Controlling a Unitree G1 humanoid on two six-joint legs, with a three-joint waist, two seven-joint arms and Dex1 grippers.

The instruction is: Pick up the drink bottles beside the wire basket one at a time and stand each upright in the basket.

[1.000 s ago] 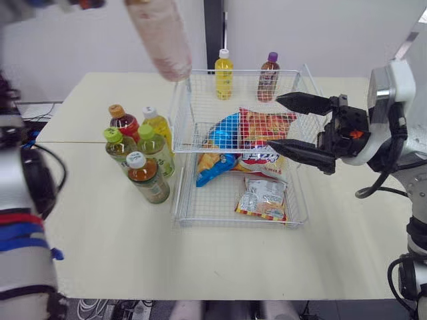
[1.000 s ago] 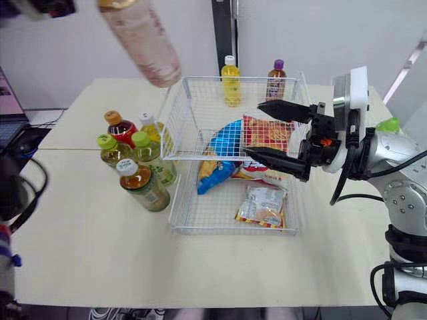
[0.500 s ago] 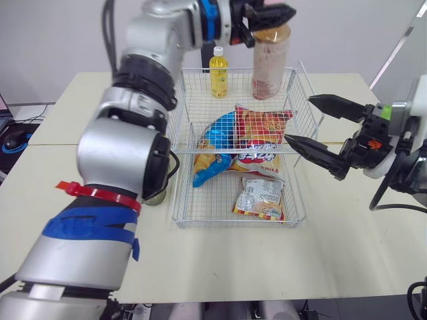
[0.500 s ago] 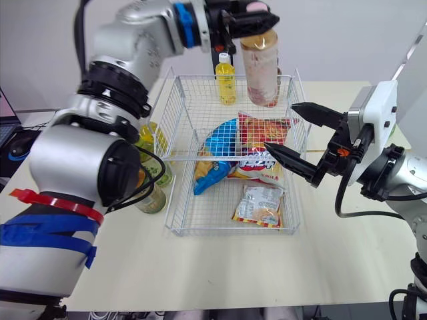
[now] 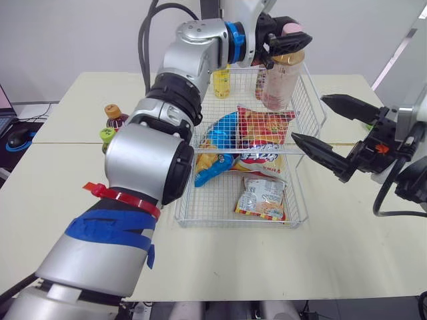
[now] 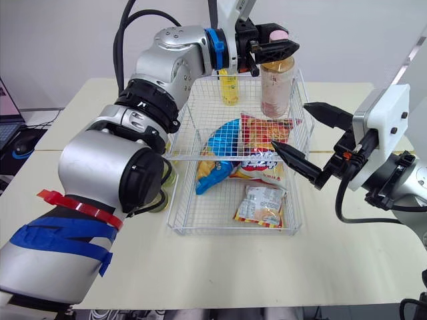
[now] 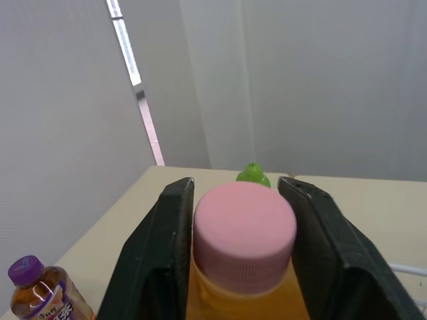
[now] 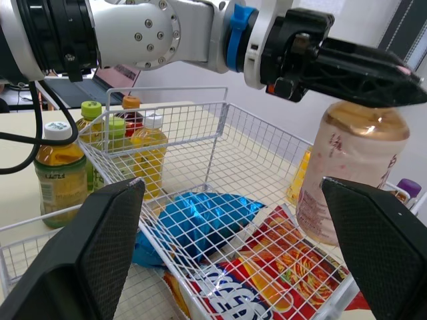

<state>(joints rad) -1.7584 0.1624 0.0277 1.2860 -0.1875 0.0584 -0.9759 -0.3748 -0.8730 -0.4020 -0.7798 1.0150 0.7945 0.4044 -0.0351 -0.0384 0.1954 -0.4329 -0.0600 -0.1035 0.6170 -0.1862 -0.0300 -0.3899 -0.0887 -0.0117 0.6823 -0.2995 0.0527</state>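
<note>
jaws of the left gripper (image 6: 277, 50) pinch the bottle (image 6: 275, 90) by its pink cap over the basket's (image 6: 233, 231) far right corner. right gripper (image 6: 291, 125) gapes wide, empty. risk: the base lands on the wire mesh and the bottle topples on release.

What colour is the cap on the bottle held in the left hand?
Pink; the round plastic cap shows best in the left wrist view.
</note>
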